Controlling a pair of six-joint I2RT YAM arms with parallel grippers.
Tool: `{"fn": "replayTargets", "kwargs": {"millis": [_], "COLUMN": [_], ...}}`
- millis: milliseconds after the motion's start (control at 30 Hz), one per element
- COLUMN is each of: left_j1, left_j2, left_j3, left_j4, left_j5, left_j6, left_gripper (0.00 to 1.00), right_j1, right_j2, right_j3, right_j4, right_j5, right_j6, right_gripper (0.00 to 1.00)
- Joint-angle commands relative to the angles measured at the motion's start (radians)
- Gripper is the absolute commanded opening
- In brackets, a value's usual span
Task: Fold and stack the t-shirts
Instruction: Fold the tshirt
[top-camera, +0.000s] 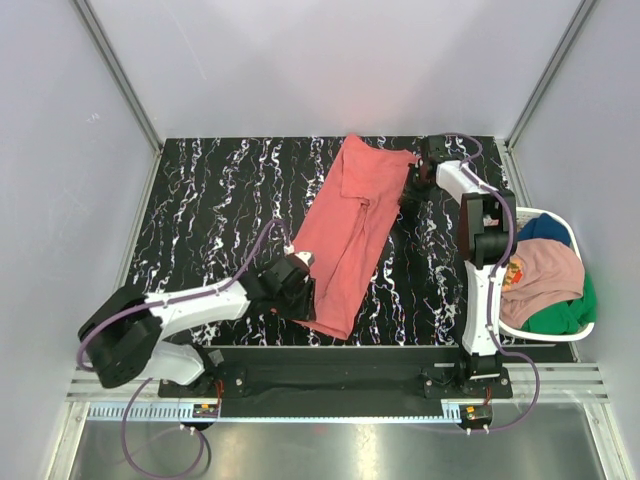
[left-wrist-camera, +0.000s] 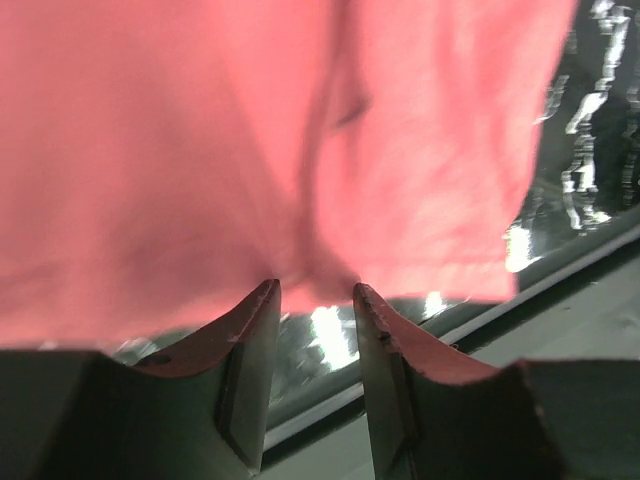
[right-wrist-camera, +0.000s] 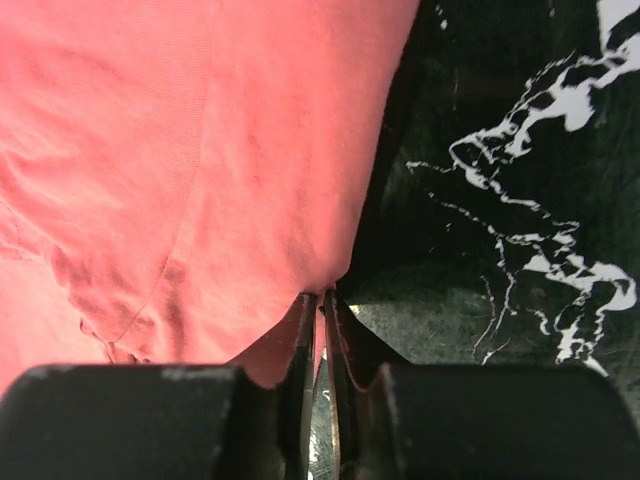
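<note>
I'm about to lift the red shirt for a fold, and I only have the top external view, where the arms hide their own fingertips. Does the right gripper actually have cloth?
Observer: Yes. The right wrist view shows the right gripper shut on the edge of the coral-red t-shirt, with a thin sliver of cloth between its fingers.
Operator: And the left one?
Observer: The left gripper is open, its fingers apart at the shirt's near hem.
Operator: Any cloth in that gap?
Observer: Barely. The hem reaches only the fingertips, and the table shows between the fingers behind it.
</note>
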Motion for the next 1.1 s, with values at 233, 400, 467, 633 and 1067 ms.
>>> {"fn": "replayTargets", "kwargs": {"millis": [233,400,467,633,1067], "left_j1": [-0.045,-0.109,-0.132,-0.171,-0.225], "left_j2": [-0.153,-0.052,-0.02,0.1,0.186], "left_j3": [0.182,0.149,0.151,0.185,0.129], "left_j4": [-0.106,0.06,0.099,0.098,0.083], "left_j5": [0.044,0.098,0.094,0.065,-0.004], "left_j6": [0.059,0.041,0.044,0.073,0.068], "left_gripper": [0.44,0.43,0.41,0.39,0.38], "right_j1": [-0.012,-0.012,-0.012,-0.013,-0.067], "right_j2": [-0.093,-0.104,-0.091,-0.007,0.32], "right_j3": [0.049,0.056,0.058,0.073,0.453], "right_j4": [-0.098,-0.026,0.014,0.143,-0.032], "right_j5": [0.006,-0.04,-0.069,-0.101,-0.104], "right_j6": [0.039,0.088,0.102,0.145,0.145], "right_gripper": [0.17,0.19,0.17,0.08,0.0]}}
